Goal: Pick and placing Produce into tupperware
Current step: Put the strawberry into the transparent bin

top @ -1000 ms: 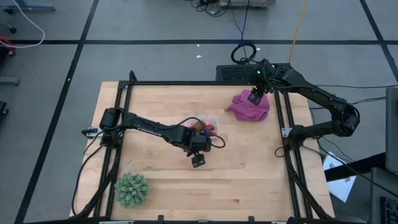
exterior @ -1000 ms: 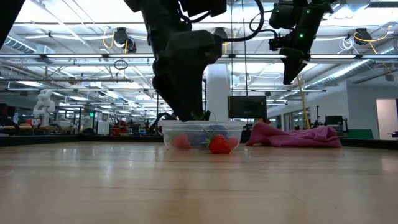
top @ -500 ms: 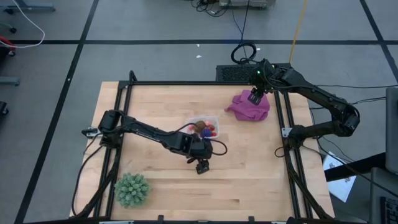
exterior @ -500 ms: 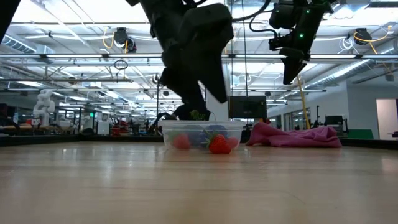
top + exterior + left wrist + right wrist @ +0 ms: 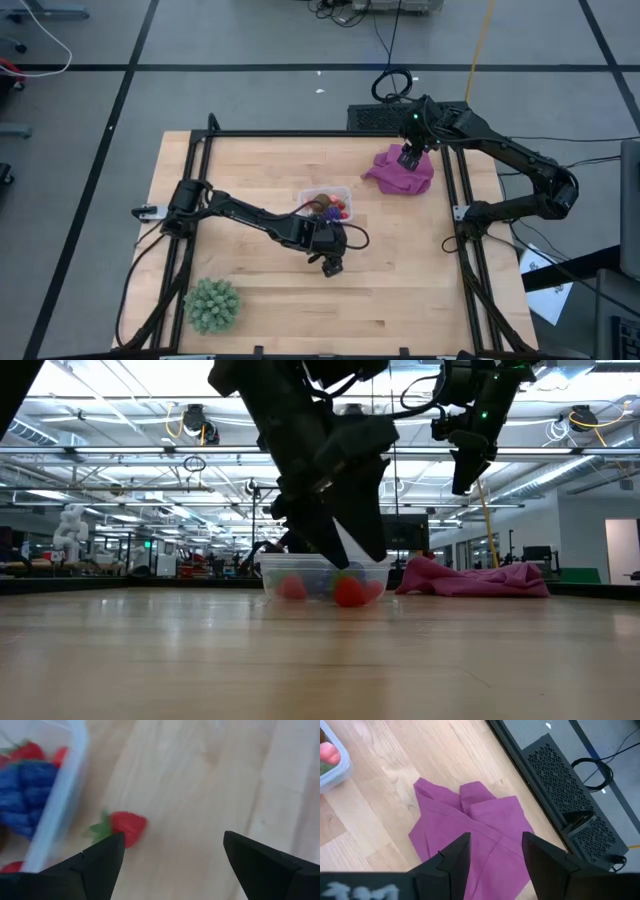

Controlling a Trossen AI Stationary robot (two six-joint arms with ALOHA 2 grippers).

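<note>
The clear tupperware (image 5: 328,203) sits mid-table with a brown round piece (image 5: 320,205), a dark grape-like cluster (image 5: 25,795) and red strawberries (image 5: 27,751) inside. One more strawberry (image 5: 127,826) lies on the wood just outside its wall, also visible as the strawberry (image 5: 348,592) in the low view. My left gripper (image 5: 333,264) hovers open on the near side of the tupperware; in the left wrist view the left gripper (image 5: 172,837) has one fingertip close beside that loose strawberry. My right gripper (image 5: 407,158) hangs open over the purple cloth (image 5: 400,170).
A large spiky green ball (image 5: 212,305) stands near the table's near-left corner. The purple cloth (image 5: 470,830) lies crumpled at the far-right corner beside the black frame rail (image 5: 448,180). Bare wood (image 5: 400,270) stretches across the near and right parts of the table.
My left gripper has moved toward the table's right edge and a little toward the near edge, and its arm has swung along past the tupperware's near side. The right arm has kept still.
</note>
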